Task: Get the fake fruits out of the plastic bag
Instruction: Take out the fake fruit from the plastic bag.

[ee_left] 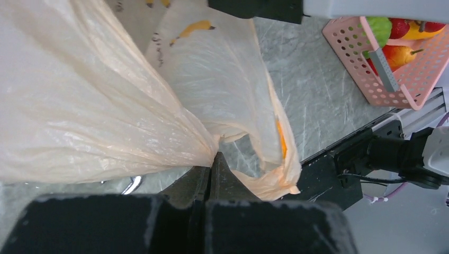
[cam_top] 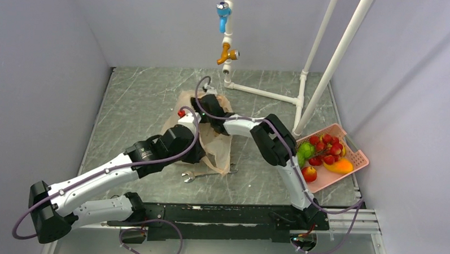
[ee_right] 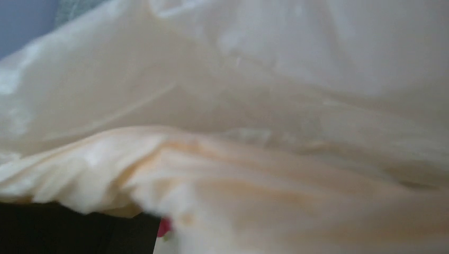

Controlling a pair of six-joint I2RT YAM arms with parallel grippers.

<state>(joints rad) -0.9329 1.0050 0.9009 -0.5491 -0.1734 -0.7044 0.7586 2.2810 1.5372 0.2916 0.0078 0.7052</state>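
Your left gripper (ee_left: 214, 163) has its two fingers pressed together on a gathered fold of the plastic bag (ee_left: 106, 111), and the peach film fans out up and to the left from that pinch. From above you can see the bag (cam_top: 217, 154) lying crumpled in the middle of the grey table (cam_top: 133, 101), between the two wrists, with a wrench (cam_top: 201, 175) just beside its near edge. Your right gripper (cam_top: 210, 104) is at the bag's far end, and its own camera is filled with blurred film (ee_right: 265, 106), but its fingers are spread. A small red speck (ee_right: 165, 227) peeks out low in that view. An orange patch (ee_left: 282, 140) shows through the film near the bag's mouth; whether it is print or fruit is unclear. The fake fruits (cam_top: 326, 147) you can see, red, green and yellow-orange, sit in the pink basket (cam_top: 361, 161) at the table's right edge, well apart from the bag.
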